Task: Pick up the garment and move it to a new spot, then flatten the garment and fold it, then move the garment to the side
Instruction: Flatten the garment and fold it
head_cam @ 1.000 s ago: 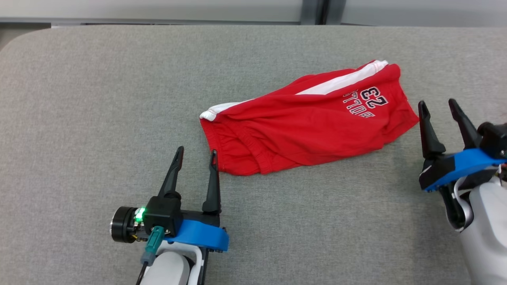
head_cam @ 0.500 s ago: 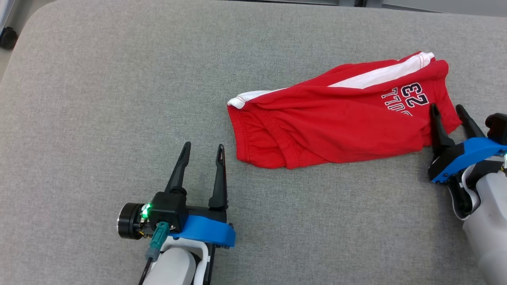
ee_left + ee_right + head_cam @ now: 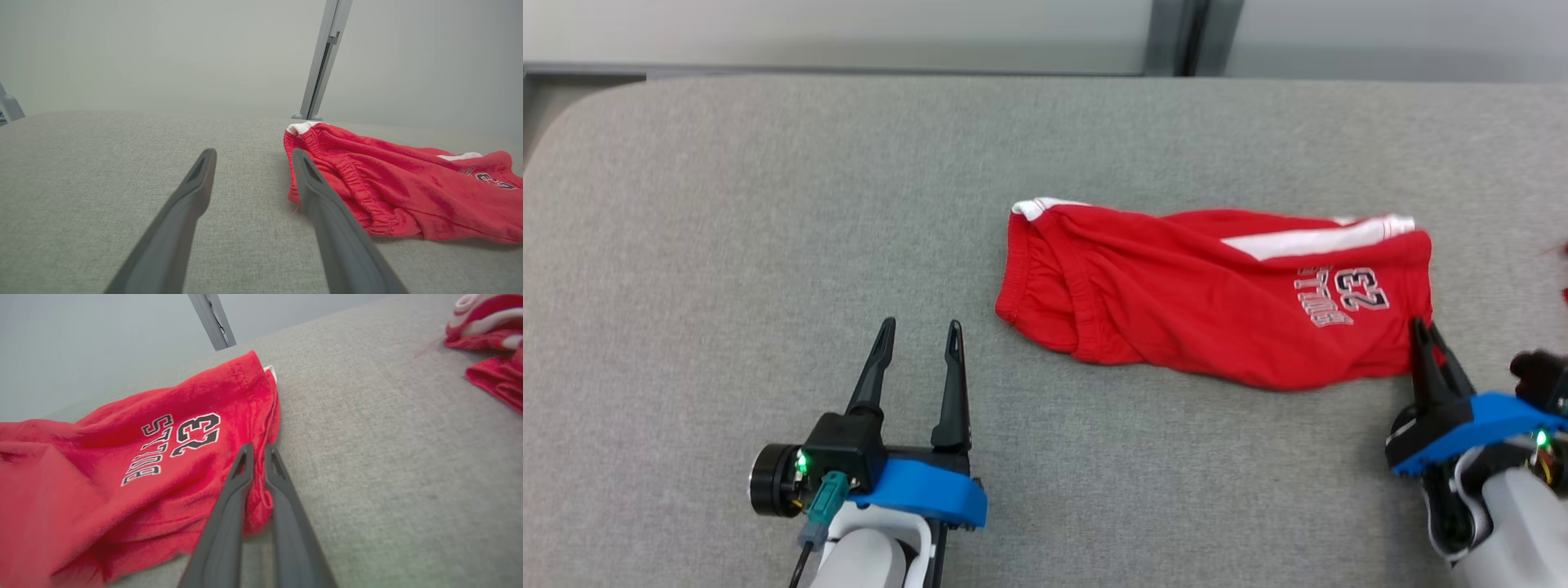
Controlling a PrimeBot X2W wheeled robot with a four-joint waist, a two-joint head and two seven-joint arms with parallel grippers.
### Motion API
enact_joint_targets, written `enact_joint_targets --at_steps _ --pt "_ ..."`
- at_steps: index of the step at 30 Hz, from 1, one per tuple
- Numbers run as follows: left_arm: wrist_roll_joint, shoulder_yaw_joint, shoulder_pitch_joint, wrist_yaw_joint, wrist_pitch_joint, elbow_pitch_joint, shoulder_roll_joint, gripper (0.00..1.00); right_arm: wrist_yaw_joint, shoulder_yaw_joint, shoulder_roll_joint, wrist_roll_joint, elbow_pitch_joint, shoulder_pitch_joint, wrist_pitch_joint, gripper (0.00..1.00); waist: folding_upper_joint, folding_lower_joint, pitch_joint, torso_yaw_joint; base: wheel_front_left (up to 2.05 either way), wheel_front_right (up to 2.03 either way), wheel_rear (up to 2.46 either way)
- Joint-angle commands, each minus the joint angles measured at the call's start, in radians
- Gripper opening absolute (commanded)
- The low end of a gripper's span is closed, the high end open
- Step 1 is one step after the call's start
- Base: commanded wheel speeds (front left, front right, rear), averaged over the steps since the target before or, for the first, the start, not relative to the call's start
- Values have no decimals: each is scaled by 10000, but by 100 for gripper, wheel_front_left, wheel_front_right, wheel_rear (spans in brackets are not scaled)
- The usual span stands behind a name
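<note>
The garment (image 3: 1201, 306) is a pair of red shorts with a white side stripe and "BULLS 23" printed in dark letters, lying crumpled on the grey table (image 3: 727, 204). My right gripper (image 3: 1425, 331) is shut on the garment's near right hem, and the right wrist view shows the cloth (image 3: 163, 457) pinched between the two dark fingers (image 3: 233, 498). Left of the waistband, my left gripper (image 3: 919, 331) stands open above the table, apart from the cloth. The left wrist view has the elastic waistband (image 3: 351, 179) just right of its right finger (image 3: 327, 204).
Another red and white piece of cloth (image 3: 488, 343) lies at the far right of the table. A wall with a grey vertical post (image 3: 1180, 37) runs behind the table's far edge. Bare grey surface spreads to the left of the garment.
My right gripper has reached the garment's right hem and closed on it. The garment now lies turned, flatter across the view. The head camera has shifted. My left gripper stays open.
</note>
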Motion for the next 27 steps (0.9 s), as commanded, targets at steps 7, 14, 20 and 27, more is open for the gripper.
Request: enact_joint_targets --at_steps 7,14,20,27 --pt "-34 188 536 -293 -23 102 7 100 -3 -343 132 -93 -485 1122 2 0 0 0 -718 -382 0 0 0" --pt "-85 100 734 -406 -23 103 6 100 -1 -306 40 -471 -1234 551 0 0 0 0 -648 -53 0 0 0" --pt "-271 -130 592 -351 -23 30 6 100 -1 1072 315 -782 -2288 -405 2 0 0 0 -463 511 0 0 0" --pt "-619 -586 532 -176 -23 -162 4 100 -1 3211 508 -1084 -2271 -1154 2 0 0 0 -239 1519 0 0 0"
